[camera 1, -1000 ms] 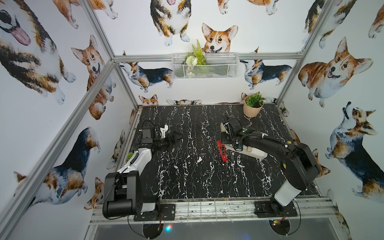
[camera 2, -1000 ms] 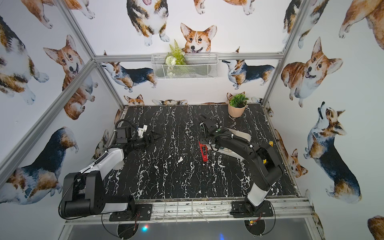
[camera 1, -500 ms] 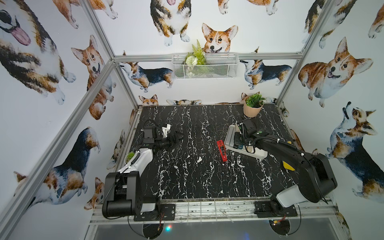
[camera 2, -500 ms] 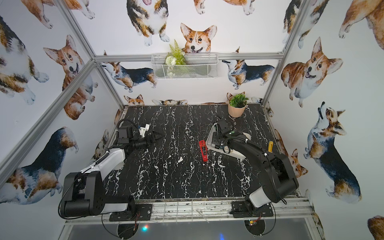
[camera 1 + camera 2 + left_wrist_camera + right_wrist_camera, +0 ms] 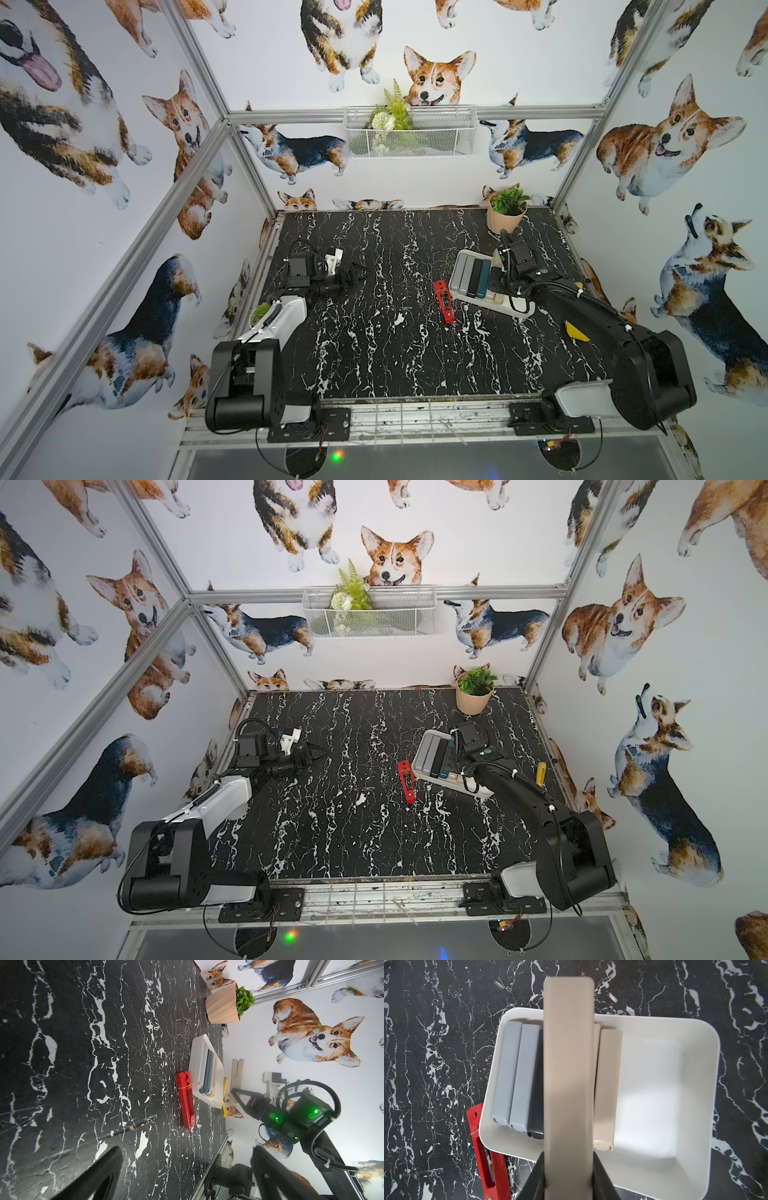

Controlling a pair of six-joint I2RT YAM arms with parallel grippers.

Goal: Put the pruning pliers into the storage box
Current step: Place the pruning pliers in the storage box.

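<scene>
The storage box is a shallow white tray at the table's right. Two grey pruning pliers, a black one, a teal one and two beige ones lie side by side in it. My right gripper is shut on another beige pliers, held above the box. Red pliers lie on the table just left of the box. At the far left my left gripper hovers open and empty.
A potted plant stands at the back right corner, close behind the box. A wire basket hangs on the back wall. A yellow-handled item lies by the right edge. A thin dark stick lies mid-table.
My right arm has swung to the right, from beside the red pliers to over the box, with the beige pliers in its grip. The left arm has hardly moved.
</scene>
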